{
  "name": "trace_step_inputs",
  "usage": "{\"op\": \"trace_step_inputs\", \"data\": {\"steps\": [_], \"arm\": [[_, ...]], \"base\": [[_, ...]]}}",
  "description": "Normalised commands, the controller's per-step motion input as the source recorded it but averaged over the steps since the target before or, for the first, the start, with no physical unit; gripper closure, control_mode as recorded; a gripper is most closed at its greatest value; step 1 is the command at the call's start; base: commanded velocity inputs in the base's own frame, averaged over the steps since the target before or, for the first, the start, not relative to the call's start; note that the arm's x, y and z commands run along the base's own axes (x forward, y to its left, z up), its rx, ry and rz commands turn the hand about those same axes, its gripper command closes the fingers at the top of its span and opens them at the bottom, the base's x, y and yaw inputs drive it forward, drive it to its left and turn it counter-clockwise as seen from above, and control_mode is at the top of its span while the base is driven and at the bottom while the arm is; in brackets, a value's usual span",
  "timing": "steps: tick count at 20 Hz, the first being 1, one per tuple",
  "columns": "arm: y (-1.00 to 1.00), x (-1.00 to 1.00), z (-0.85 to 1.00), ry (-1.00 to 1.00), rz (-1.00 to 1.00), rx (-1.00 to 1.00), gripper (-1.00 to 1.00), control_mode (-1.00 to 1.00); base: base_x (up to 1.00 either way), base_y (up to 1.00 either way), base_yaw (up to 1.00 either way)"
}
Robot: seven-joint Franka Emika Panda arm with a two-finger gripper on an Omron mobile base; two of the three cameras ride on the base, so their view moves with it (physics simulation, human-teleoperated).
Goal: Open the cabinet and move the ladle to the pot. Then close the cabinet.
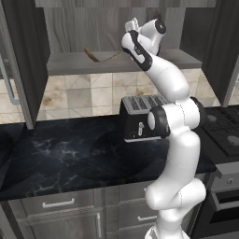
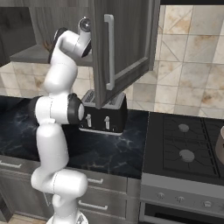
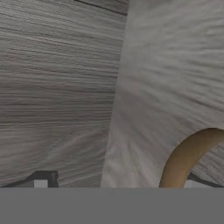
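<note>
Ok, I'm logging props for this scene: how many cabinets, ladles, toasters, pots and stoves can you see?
Cabinet: 1
Ladle: 1
Toaster: 1
Pot: 1, cut off by the frame edge
Stove: 1
Total: 5

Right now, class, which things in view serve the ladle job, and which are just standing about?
Job things:
cabinet, doors open
ladle, on the cabinet shelf
pot, at the stove's edge
end effector, open

Standing about:
toaster
stove
drawers
</note>
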Motion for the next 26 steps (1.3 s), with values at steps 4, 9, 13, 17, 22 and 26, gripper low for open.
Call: {"op": "trace_step_inputs", "data": {"steps": [4, 9, 13, 17, 22, 26], "arm": [[0.09, 0.39, -0.34, -0.03, 0.0, 0.03, -1.0, -1.0], [0.02, 0.39, -0.39, 0.0, 0.0, 0.07, -1.0, -1.0], [0.14, 0.48, -0.46, 0.0, 0.0, 0.06, -1.0, -1.0], [0.4, 0.61, -0.5, 0.0, 0.0, 0.0, -1.0, -1.0], [0.51, 0.45, -0.53, -0.03, 0.0, 0.0, 1.0, -1.0], [0.38, 0.34, -0.52, -0.04, 0.0, 0.0, 1.0, -1.0]], "base": [[0.0, 0.0, 0.0], [0.0, 0.0, 0.0], [0.0, 0.0, 0.0], [0.0, 0.0, 0.0], [0.0, 0.0, 0.0], [0.0, 0.0, 0.0]]}}
